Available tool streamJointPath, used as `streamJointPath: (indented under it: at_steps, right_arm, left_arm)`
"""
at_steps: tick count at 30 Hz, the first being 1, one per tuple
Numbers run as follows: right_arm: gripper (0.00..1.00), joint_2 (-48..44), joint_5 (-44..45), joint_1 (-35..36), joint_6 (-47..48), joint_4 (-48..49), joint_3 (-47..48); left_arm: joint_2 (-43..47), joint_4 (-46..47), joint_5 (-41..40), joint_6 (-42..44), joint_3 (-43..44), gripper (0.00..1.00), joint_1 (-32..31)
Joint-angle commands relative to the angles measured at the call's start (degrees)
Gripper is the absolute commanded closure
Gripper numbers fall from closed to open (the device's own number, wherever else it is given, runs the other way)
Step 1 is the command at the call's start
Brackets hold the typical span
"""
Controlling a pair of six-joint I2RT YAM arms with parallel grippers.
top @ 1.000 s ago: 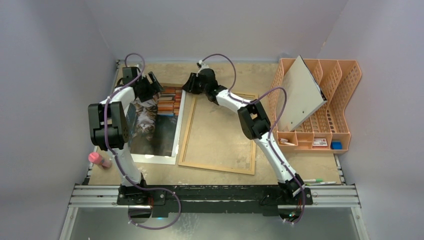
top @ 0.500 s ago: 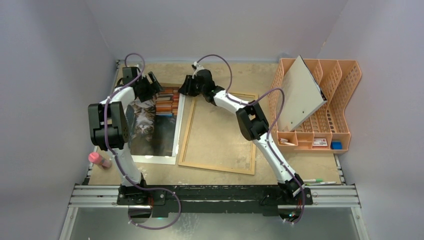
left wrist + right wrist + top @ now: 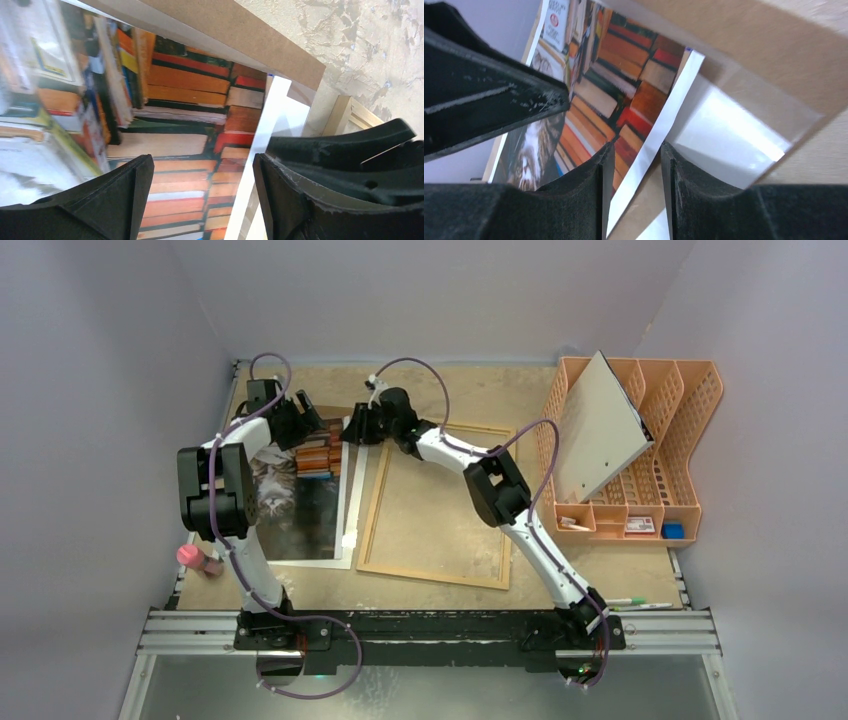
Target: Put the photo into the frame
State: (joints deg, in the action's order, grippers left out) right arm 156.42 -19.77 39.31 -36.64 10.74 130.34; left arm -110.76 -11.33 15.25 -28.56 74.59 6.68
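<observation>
Two grippers meet just beyond the frame's far left corner, both over the far end of the photo. The frame lies flat on the desk, open and empty. The photo lies flat just left of the frame and outside it, cat and stacked books face up. A white mat shows along its right and near sides, and the mat's right strip runs close beside the frame's left rail.

The left gripper hovers above the printed books, left of the frame's far corner, its jaws spread wide and gripping nothing. The right gripper reaches across that same corner. Its jaws stand partly apart, and the mat's white edge runs up between them, against one finger; I cannot tell whether they pinch it.

A brown board runs along the photo's far edge, level with the frame's far rail; whether it lies over or under the print is unclear. Well right of the frame stands an orange file rack with a grey-white board leaning in it. Pens lie near the frame's near right corner. A pink object sits left of the frame, past the photo.
</observation>
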Motion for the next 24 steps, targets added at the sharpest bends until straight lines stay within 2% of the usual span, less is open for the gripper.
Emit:
streamJointPath:
  at_steps: [1,6,11,24]
  right_arm:
    - [0.58,-0.1,-3.6,1.5,0.0,0.8,-0.6]
    - [0.58,-2.3,3.0,-1.7,-2.4,-1.2,-0.3]
    - [0.58,-4.9,4.2,-6.5,-5.2,2.6,-3.6]
    - [0.59,-5.5,5.2,-7.7,-6.0,0.0,-4.7]
  left_arm:
    - [2.8,2.7,0.7,-1.3,-0.3,0.24,0.1]
    - [2.4,3.8,2.4,-2.1,-0.5,0.24,-0.8]
    - [0.9,3.9,2.2,-2.3,2.3,0.24,-2.5]
    - [-12.2,7.9,-0.1,1.1,18.2,0.24,-6.9]
